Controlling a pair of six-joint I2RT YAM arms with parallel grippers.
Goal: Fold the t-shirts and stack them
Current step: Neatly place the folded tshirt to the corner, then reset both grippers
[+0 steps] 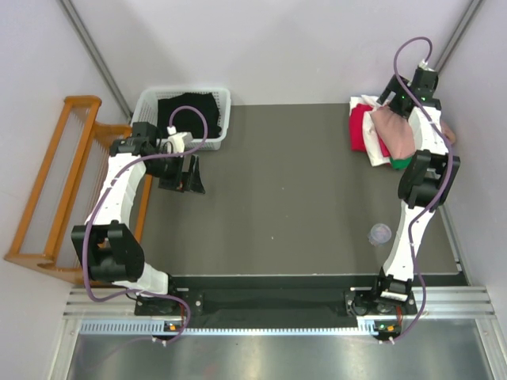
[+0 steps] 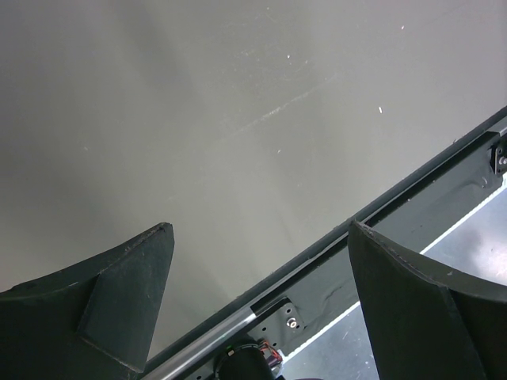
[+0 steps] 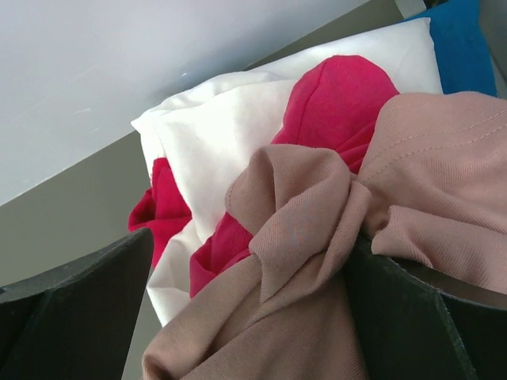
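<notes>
Right wrist view: right gripper (image 3: 252,241), jaws spread wide, clamped on nothing. A bunched fold of the pink shirt (image 3: 428,174) lies between them, its cloth pressed against the right-hand jaw. Contact with the other jaw cannot be told.

Beneath and beyond the pink shirt:
- Crimson shirt (image 3: 337,95), crumpled, showing in two patches.
- White shirt (image 3: 230,134), the lowest layer visible, with its folded edge toward the wall.
- Blue item (image 3: 459,32), at the upper right corner behind the white shirt, kind unclear.

Top external view, right side: the same pile sits at the far right corner of the tabletop (image 1: 285,198), close against the right wall. A green shirt (image 1: 402,162) peeps out at the pile's near edge, under the pink one. The right arm reaches from its base to the pile, with its wrist above the far end.

Left wrist view: left gripper (image 2: 260,228), jaws spread wide, nothing between them. The grey tabletop lies below. A dark edge strip (image 2: 444,190) runs diagonally past the jaws.

Top external view, left side:
- The left gripper hangs over the far left part of the tabletop, just in front of the basket (image 1: 146,103).
- The basket is white and slatted and stands at the far left corner. It holds black cloth (image 1: 186,111).
- A wooden rack (image 1: 55,182) stands beside the tabletop, off its left edge.
- A small clear round item (image 1: 380,233) rests on the tabletop beside the right arm, between the pile and that arm's base, well apart from the pile.
</notes>
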